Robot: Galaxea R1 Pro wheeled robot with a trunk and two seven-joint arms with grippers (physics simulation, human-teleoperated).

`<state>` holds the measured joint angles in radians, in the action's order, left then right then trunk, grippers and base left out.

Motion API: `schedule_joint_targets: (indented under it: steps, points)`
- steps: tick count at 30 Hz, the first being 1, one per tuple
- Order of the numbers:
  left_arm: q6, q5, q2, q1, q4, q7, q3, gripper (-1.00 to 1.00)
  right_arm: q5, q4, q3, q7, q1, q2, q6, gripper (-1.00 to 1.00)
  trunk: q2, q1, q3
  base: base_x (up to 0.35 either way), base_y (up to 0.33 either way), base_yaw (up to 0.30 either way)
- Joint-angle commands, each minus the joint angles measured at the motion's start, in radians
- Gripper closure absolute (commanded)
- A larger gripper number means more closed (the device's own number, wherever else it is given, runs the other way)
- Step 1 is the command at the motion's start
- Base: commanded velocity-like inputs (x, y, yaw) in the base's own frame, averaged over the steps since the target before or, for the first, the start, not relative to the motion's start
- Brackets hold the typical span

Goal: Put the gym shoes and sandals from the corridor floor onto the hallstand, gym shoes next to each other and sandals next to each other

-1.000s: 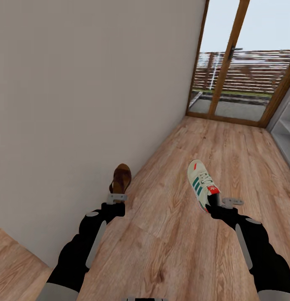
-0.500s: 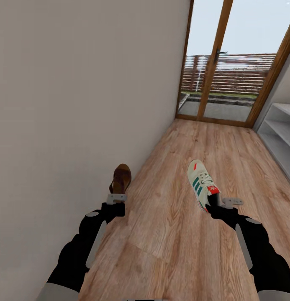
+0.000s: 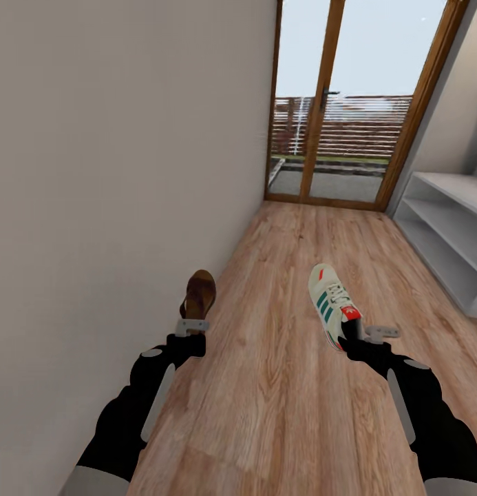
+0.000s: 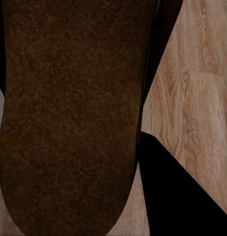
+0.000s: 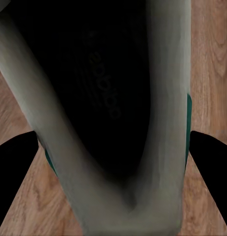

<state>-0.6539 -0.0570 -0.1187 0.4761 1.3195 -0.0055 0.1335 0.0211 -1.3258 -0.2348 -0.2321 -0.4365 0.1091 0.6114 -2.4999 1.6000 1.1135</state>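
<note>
Ahead, hallstand (image 3: 450, 234) right, wall (image 3: 114, 172) left; tools carrying sandal (image 3: 199, 295), gym shoe (image 3: 331, 303).

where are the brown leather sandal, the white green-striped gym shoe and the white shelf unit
brown leather sandal (image 3: 199, 293), head view, tan footbed
white green-striped gym shoe (image 3: 327, 302), head view, striped side
white shelf unit (image 3: 450, 231), head view, middle shelf

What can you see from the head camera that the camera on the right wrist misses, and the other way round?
The head view alone takes in the corridor: the glass door, the white hallstand at right, and the left tool carrying a brown sandal. The right wrist view alone looks down into the dark inside of the shoe, where faint lettering shows on its insole. Both share the gym shoe held in the right tool and the wood-plank floor beneath.
</note>
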Motion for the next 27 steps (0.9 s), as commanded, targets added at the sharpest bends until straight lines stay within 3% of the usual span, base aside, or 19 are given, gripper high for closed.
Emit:
schedule_joint_targets:
  steps: [1,10,27]
  points:
    - [-0.006,-0.003,0.000,0.001,0.001,-0.002,0.000,1.00,0.002,-0.001,-0.001,-0.006,-0.001,0.000,0.005,1.00,0.000,0.000,0.000,0.345,0.000,-0.223]
    - [-0.006,-0.003,0.000,0.000,0.001,-0.002,0.000,1.00,0.002,-0.001,-0.001,-0.006,-0.001,0.000,0.005,1.00,0.000,0.000,-0.010,0.345,0.000,-0.203]
    - [-0.006,-0.004,-0.001,-0.001,0.000,-0.004,0.000,1.00,0.007,-0.001,-0.001,-0.005,-0.001,0.000,0.005,1.00,0.000,0.000,-0.013,0.346,0.000,-0.030]
